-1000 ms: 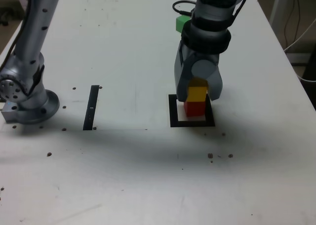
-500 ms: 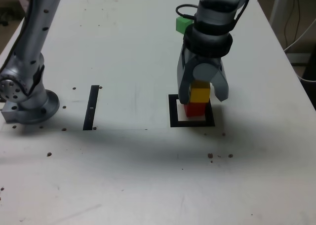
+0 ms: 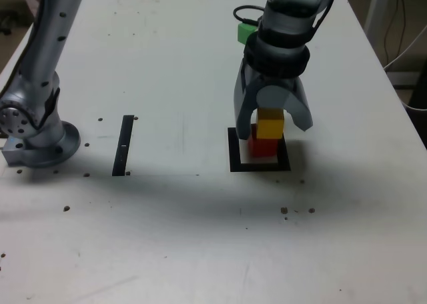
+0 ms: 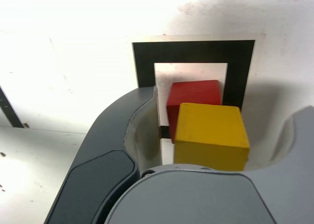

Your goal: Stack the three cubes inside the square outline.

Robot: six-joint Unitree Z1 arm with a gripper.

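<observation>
The claw (image 3: 274,125) had just spread and released the yellow cube (image 3: 270,124), leaving it atop the red cube (image 3: 264,148) inside the square outline (image 3: 235,165). Only the green cube (image 3: 246,33), near the counter's (image 3: 180,237) far edge, seemingly remained to stack.

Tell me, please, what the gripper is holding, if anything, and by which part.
Nothing: the gripper's jaws stand open around the yellow cube, which rests on the red cube.

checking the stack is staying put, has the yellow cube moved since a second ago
Yes, slightly toward the exterior view's right: the yellow cube now sits nearer the right side of the black square outline.
</observation>
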